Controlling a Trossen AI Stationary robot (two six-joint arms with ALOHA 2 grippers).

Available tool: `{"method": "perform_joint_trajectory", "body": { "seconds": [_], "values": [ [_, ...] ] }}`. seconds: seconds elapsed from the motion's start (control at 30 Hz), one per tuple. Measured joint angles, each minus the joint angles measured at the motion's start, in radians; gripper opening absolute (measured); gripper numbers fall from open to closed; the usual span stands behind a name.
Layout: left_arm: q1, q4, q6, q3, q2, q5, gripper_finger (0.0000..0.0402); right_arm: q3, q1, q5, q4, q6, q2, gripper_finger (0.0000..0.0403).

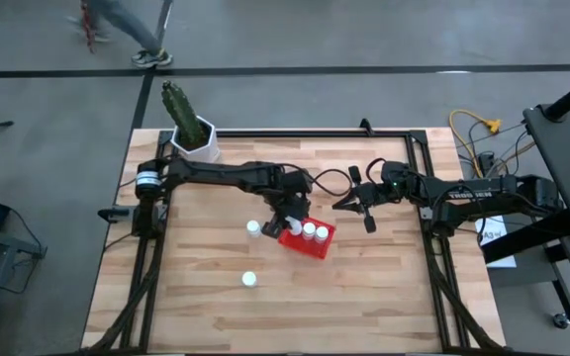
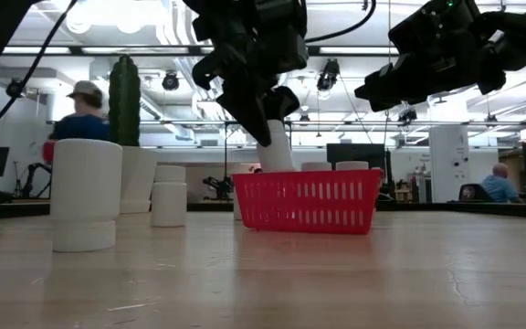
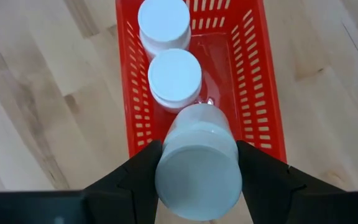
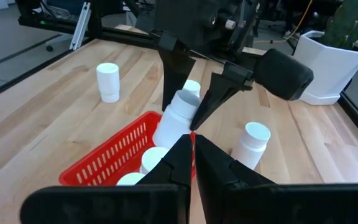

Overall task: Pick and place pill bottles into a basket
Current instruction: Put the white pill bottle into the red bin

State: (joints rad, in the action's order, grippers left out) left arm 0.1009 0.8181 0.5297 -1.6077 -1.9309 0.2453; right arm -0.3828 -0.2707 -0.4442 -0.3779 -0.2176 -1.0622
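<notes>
Over wooden table, left pincer clamps pill bottle above basket.

Two pill bottles are set inside the basket, a third is held tilted over its end, and two more are left on the table to its left

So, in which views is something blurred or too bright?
Low view: the nearest pill bottle is out of focus, and the ceiling lights behind are very bright. Left wrist view: the held bottle between the left tool fingers is soft. High view: evenly lit, no glare on the table.
</notes>
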Motion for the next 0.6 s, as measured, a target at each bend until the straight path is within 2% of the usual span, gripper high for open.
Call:
{"method": "perform_joint_trajectory", "body": {
  "seconds": [0.6],
  "values": [
    [0.0,-0.005,0.01,-0.002,-0.042,-0.072,0.017,0.001,0.0,0.0,0.002,0.0,0.0,0.0008]
  ]
}}
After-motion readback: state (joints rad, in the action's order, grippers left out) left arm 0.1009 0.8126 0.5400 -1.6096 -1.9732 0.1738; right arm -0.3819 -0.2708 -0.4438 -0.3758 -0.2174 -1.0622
